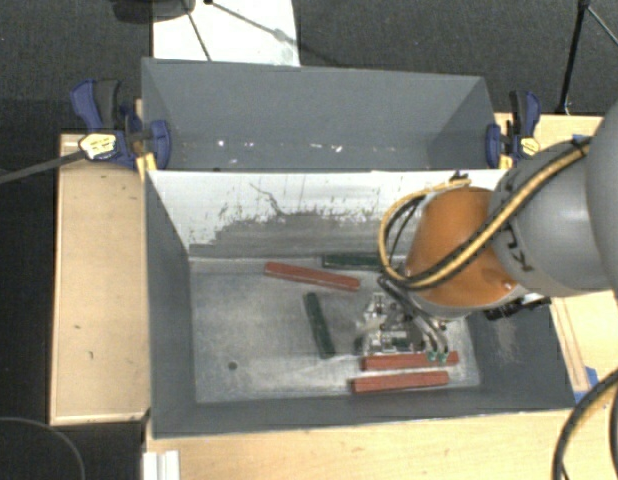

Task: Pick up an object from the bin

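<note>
Tool (pixel 389 336) hung low in bin (pixel 249 343), lower right of frame, just above two red-brown bars (pixel 409 380); its opening could not be told. Judged best: centre on nearer bar, close across narrow width.

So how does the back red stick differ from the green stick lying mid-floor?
Red stick is reddish-brown and longer; green stick is dark green and shorter. Red stick lies nearly crosswise; green stick runs nearly front to back. Both are slim, flat on the bin floor.
</note>
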